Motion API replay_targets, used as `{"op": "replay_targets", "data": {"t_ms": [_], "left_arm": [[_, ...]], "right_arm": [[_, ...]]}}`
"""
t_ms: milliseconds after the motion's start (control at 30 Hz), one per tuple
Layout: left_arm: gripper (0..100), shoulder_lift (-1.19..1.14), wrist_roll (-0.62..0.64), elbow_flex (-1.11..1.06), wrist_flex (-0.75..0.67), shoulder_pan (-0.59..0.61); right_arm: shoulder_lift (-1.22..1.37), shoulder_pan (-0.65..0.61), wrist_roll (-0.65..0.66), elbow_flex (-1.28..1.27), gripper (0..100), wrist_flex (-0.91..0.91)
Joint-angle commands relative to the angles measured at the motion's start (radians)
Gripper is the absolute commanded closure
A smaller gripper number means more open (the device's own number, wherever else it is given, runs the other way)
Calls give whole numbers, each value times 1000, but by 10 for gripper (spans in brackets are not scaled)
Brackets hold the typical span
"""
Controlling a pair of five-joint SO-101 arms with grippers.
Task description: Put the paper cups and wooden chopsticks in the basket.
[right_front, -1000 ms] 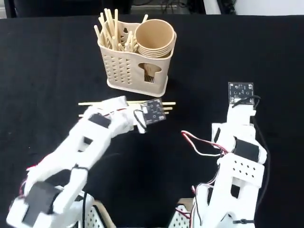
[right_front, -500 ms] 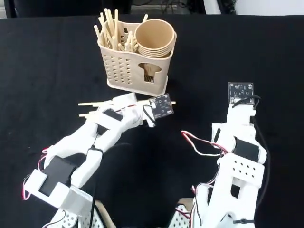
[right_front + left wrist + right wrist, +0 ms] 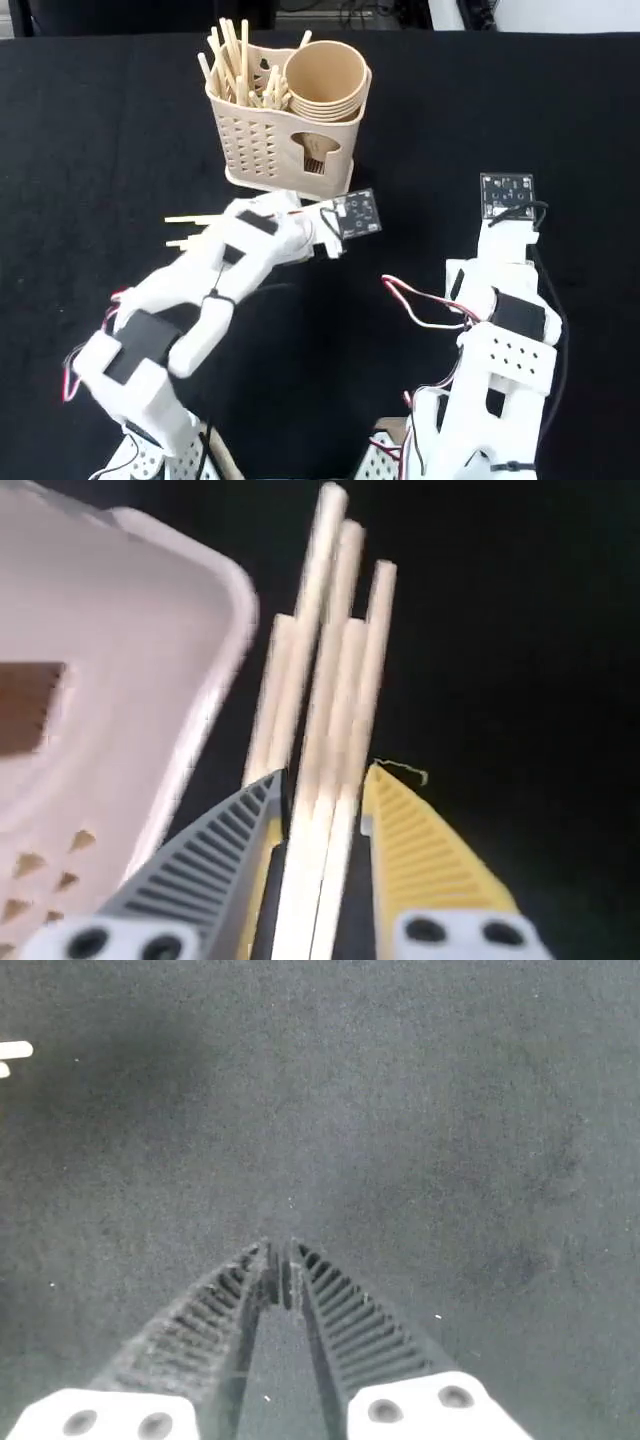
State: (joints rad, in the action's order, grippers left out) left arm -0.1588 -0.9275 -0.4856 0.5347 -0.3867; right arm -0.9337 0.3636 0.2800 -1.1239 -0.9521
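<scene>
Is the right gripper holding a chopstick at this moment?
No, the right gripper is shut on nothing, with just the bare black table under it.

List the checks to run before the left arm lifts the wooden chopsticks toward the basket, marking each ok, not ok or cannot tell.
1. The wooden chopsticks lie inside the left tool: ok.
2. The left tool grips them firmly: cannot tell.
3. The basket stands upright, close beside them: ok.
4. The paper cups are stacked in the basket: ok.
5. The right tool is shut and apart from the basket: ok.
</scene>
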Motion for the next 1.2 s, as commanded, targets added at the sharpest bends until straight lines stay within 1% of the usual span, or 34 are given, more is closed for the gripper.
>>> {"op": "replay_targets", "data": {"t_ms": [0, 200, 300, 400, 567, 667, 767, 867, 1000, 1167], "left_arm": [[866, -34, 6, 110, 52, -13], [867, -66, 5, 136, 57, -12], [877, -83, -32, 131, 58, -12], [972, -103, -43, 127, 60, -16], [971, -100, -43, 104, 115, -13], [972, -38, -38, 88, 155, -13], [972, 74, -35, 22, 163, -12], [972, 238, -26, -74, 160, -5], [972, 522, 84, -182, 160, 38], [971, 888, 249, -248, 160, 124]], "right_arm": [[-10, 8, 9, 50, 972, 0], [-10, 8, 9, 41, 973, 17], [-10, 8, 9, 41, 973, 17], [-10, 8, 9, 41, 973, 15], [-10, 8, 9, 33, 973, 17], [-10, 8, 9, 33, 973, 17], [-10, 8, 9, 31, 973, 17], [-10, 8, 9, 31, 973, 17], [-8, 8, 9, 30, 973, 31], [-8, 8, 9, 30, 973, 31]]}}
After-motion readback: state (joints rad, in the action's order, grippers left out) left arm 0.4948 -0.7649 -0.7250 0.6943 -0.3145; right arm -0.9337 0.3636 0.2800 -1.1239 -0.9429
